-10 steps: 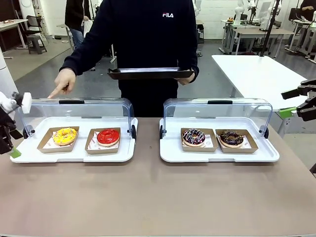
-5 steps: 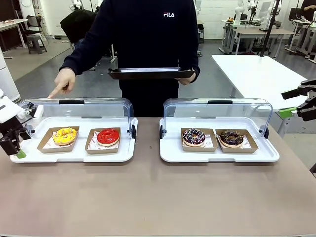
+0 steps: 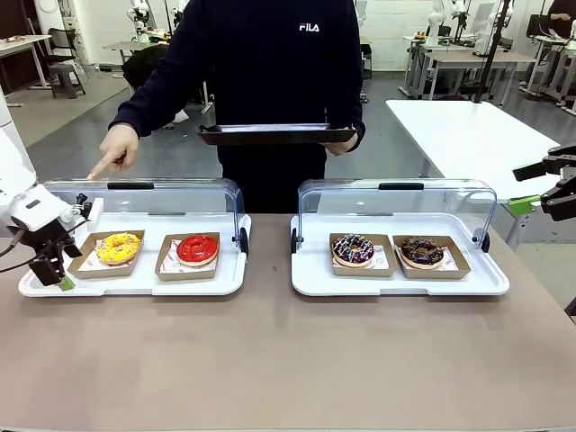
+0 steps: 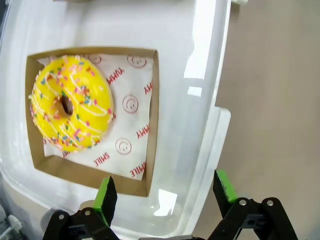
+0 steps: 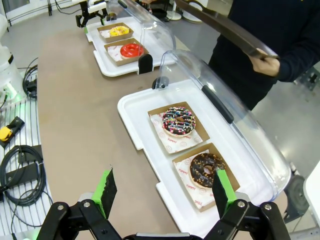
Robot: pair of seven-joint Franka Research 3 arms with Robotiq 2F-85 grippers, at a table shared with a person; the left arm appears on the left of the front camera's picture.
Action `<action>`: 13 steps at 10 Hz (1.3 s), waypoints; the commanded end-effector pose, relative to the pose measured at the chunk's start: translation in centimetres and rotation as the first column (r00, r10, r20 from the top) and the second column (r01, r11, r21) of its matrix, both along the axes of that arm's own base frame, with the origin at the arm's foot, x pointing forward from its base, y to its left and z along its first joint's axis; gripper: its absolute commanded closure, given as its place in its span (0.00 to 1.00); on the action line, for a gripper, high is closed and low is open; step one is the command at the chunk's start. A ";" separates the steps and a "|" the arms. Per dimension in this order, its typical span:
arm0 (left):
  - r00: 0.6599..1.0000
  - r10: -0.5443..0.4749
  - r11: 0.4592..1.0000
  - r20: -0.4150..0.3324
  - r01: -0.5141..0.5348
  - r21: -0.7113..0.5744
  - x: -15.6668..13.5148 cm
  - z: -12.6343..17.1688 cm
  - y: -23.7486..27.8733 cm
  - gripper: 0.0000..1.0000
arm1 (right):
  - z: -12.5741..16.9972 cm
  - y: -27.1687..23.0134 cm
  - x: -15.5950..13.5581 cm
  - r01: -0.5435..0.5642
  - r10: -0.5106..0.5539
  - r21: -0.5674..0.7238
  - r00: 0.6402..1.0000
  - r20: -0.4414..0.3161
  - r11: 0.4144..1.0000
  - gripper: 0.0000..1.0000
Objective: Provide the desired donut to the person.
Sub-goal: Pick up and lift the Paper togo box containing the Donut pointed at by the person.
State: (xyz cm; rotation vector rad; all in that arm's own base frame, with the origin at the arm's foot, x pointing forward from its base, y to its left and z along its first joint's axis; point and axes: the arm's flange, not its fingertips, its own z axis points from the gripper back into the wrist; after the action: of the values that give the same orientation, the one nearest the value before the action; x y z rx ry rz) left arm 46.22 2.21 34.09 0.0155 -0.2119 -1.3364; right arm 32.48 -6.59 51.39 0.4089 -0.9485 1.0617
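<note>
Front view: you see the person's hand (image 3: 117,148) pointing above the yellow donut (image 3: 119,247), with the left pincer (image 3: 61,274) at its 9 o'clock. Left wrist view: that pincer is released, the donut at 10 o'clock. Right wrist view: the right pincer (image 5: 162,192) is released.

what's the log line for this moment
left gripper: open, over tray edge beside yellow donut | right gripper: open, empty | person's hand: pointing toward yellow donut | donut: not yet picked

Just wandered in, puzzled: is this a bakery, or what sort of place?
Probably a robotics lab staged as a donut counter. The yellow donut sits in a lidded display tray, yet a robot's left gripper hovers by it, cables lie beside the table, and a white worktable stands beyond.
</note>
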 end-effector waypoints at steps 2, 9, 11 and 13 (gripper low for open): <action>0.999 -0.029 1.000 0.025 0.029 0.003 1.2 -0.7 0.2 0.00 | -0.1 0.0 0.3 -0.013 0.013 0.022 1.000 0.018 1.000 0.00; 1.000 -0.017 1.000 0.019 0.017 0.002 1.5 -0.6 0.8 1.00 | -0.1 0.0 0.3 -0.013 0.013 0.022 1.000 0.018 1.000 0.00; 1.000 -0.019 1.000 0.004 0.019 0.002 1.5 -0.7 0.7 0.83 | -0.1 0.0 0.3 -0.013 0.013 0.022 1.000 0.018 1.000 0.00; 1.000 -0.015 1.000 -0.017 0.015 0.007 1.6 -1.1 0.8 1.00 | -0.1 0.0 0.3 -0.013 0.013 0.022 1.000 0.018 1.000 0.00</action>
State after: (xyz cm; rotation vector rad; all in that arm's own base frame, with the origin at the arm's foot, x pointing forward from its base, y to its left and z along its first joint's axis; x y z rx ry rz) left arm 47.25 2.40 33.28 0.0231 -0.2051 -1.3337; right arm 32.48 -6.59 51.39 0.4089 -0.9484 1.0617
